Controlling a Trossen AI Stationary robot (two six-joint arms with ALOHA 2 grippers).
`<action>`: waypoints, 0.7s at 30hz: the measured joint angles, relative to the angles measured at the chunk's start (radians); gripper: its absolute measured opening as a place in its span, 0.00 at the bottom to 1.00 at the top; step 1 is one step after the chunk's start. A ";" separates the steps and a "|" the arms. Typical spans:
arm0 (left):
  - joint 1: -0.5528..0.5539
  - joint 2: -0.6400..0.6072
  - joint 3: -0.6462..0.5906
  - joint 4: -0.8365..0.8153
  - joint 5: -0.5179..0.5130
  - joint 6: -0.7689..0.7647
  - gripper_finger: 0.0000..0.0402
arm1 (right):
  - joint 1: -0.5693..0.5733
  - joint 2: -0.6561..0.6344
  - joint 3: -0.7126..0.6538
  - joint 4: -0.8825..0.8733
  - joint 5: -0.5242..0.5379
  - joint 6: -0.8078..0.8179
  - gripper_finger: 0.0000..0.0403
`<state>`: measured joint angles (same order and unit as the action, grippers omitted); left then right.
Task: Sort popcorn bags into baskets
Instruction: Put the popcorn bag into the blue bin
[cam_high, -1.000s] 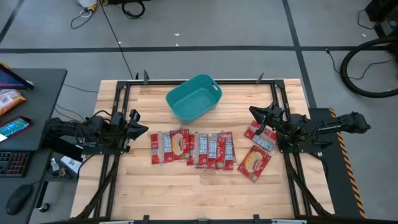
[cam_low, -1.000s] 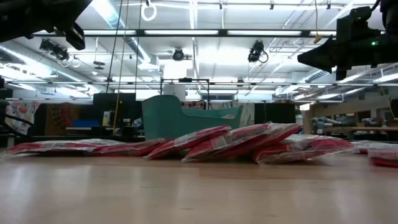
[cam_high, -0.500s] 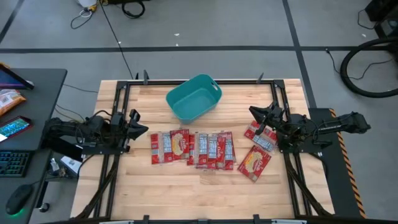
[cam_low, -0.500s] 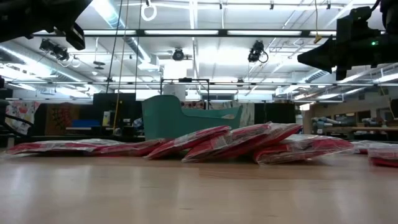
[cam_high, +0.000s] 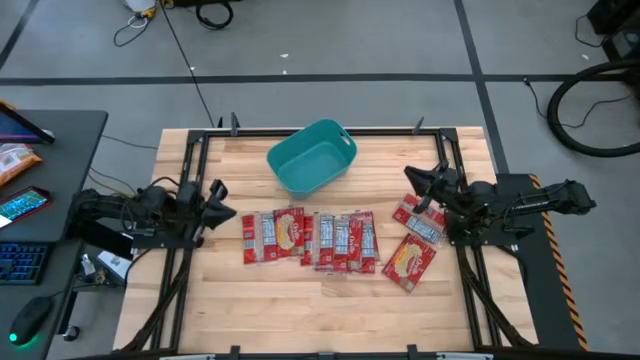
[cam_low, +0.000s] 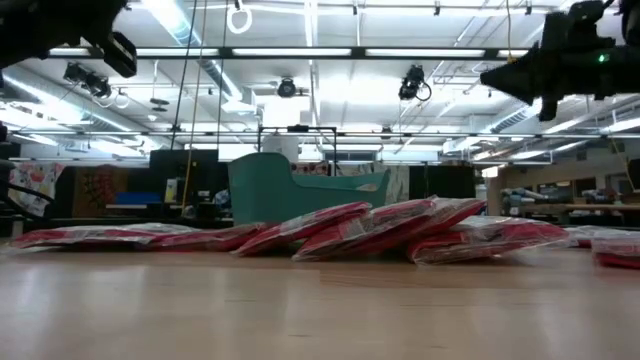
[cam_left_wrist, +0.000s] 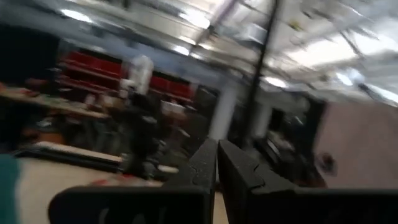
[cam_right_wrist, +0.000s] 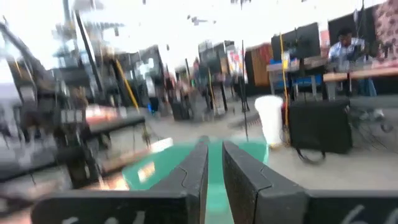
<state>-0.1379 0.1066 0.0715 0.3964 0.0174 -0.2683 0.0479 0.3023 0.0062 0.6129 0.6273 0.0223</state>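
Observation:
Several flat red popcorn bags (cam_high: 310, 238) lie overlapping in a row across the middle of the table, and in the low view the bags (cam_low: 370, 225) lean on one another. Two more bags (cam_high: 412, 240) lie to the right of the row. The teal tub (cam_high: 312, 157) stands behind the row near the far edge, and the tub (cam_right_wrist: 180, 168) also shows in the right wrist view. My left gripper (cam_high: 232, 210) hovers shut above the table, left of the row. My right gripper (cam_high: 410, 178) hovers slightly open above the right-hand bags, its tips toward the tub.
Black frame rails (cam_high: 190, 180) run along the table's left, right and far sides. A desk (cam_high: 40, 180) with a keyboard, a phone and an orange snack packet (cam_high: 15, 160) stands left of the table. Bare wood (cam_high: 300, 310) lies between the bags and the near edge.
My right gripper has risen a little and drawn slightly toward the far edge, staying slightly open. My left arm has shifted slightly as well. The bags and the tub have not moved.

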 joint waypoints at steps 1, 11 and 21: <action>-0.001 0.000 0.000 -0.010 0.028 0.014 0.06 | 0.000 0.000 0.000 0.047 0.000 -0.025 0.13; 0.000 0.005 0.000 -0.050 0.054 -0.027 0.06 | 0.000 0.032 0.063 0.194 -0.100 0.010 0.13; 0.000 0.005 0.000 -0.155 0.031 -0.026 0.06 | -0.062 0.303 0.195 0.114 -0.162 0.086 0.13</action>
<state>-0.1379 0.1120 0.0715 0.2418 0.0489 -0.2946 -0.0146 0.6055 0.2014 0.7266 0.4658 0.1083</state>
